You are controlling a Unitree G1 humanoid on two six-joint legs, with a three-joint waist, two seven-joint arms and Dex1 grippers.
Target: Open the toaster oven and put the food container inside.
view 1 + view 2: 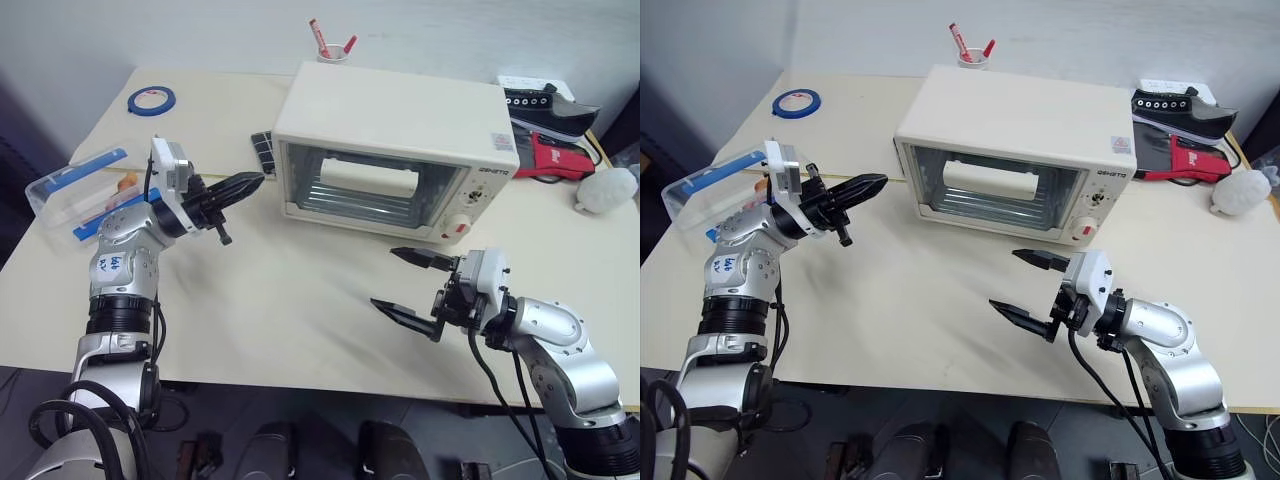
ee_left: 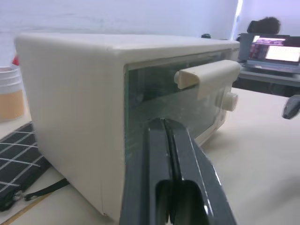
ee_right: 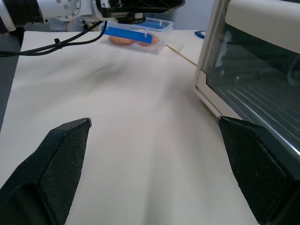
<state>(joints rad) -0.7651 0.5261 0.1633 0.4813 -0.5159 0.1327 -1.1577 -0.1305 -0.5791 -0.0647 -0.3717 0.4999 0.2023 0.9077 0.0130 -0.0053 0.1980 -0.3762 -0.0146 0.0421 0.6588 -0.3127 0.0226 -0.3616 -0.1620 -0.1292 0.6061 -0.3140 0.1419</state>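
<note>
Risks shoving the closed oven (image 1: 395,150) across the bench (image 1: 300,300): left end effector (image 1: 243,186) pinched shut on nothing beside its corner, right end effector (image 1: 408,284) gaping empty, container (image 1: 80,190) far left.

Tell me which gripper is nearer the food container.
Left. The left gripper is shut, just beside the food container on its oven side; the right gripper is open across the table, in front of the toaster oven.
</note>
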